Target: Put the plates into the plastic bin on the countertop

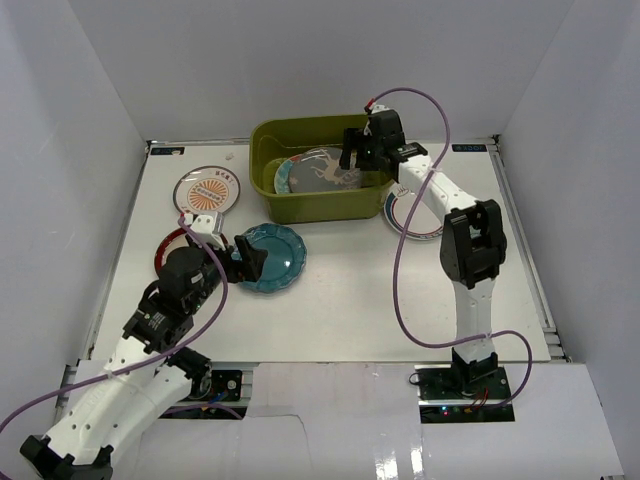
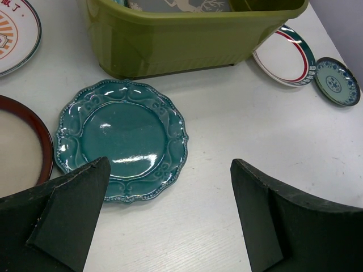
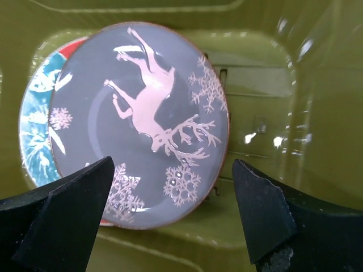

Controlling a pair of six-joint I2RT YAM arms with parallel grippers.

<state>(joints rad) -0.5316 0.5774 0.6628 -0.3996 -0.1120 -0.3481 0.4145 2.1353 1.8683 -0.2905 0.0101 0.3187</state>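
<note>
The olive-green bin (image 1: 300,127) stands at the back of the white countertop (image 1: 350,300). Inside it the grey-and-white reindeer plate (image 3: 144,119) lies on the red-and-turquoise plate (image 3: 37,119). My right gripper (image 3: 173,164) is open and empty, hovering over the grey plate inside the bin (image 3: 266,113). My left gripper (image 2: 170,164) is open and empty, just short of the teal scalloped plate (image 2: 122,141) and well above the table. The orange sunburst plate (image 1: 208,188) and the dark red plate (image 2: 20,147) lie on the left. The ring-rimmed white plate (image 2: 283,56) and the small teal plate (image 2: 337,81) lie right of the bin.
White walls enclose the table on three sides. Purple cables loop from both arms over the table (image 1: 400,290). The left arm covers part of the dark red plate (image 1: 165,250). The right arm reaches over the ring-rimmed plate (image 1: 405,215).
</note>
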